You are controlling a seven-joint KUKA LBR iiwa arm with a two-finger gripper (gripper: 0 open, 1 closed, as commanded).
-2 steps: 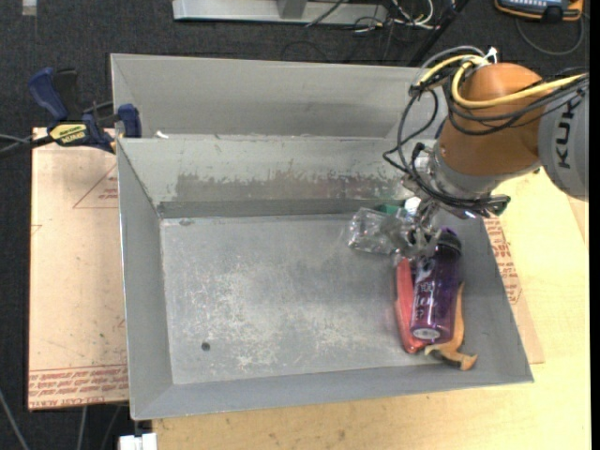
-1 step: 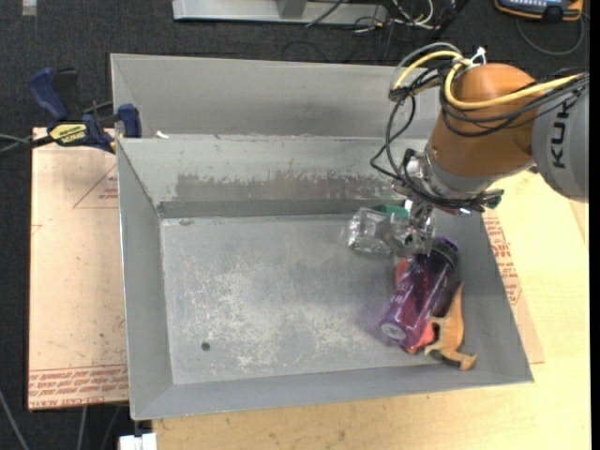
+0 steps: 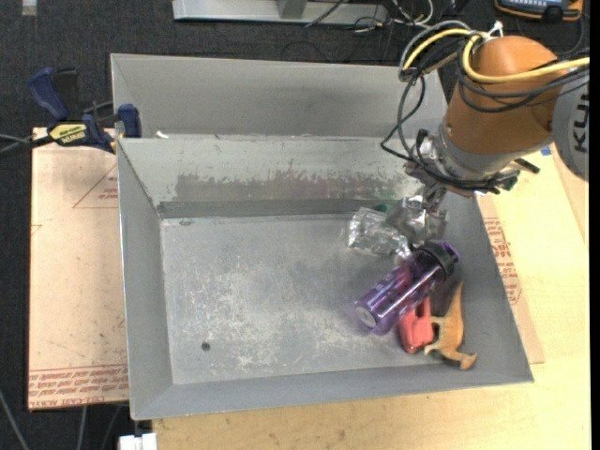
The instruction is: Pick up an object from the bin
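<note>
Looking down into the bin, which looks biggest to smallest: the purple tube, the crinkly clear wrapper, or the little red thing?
1. Purple tube
2. Crumpled clear wrapper
3. Red piece, though its neighbours partly cover it, so its place is less sure.

Black letters "KU" are showing on the grey arm link [image 3: 577, 129], above and right of the gripper [image 3: 427, 218]; nothing else is reading legibly.
</note>
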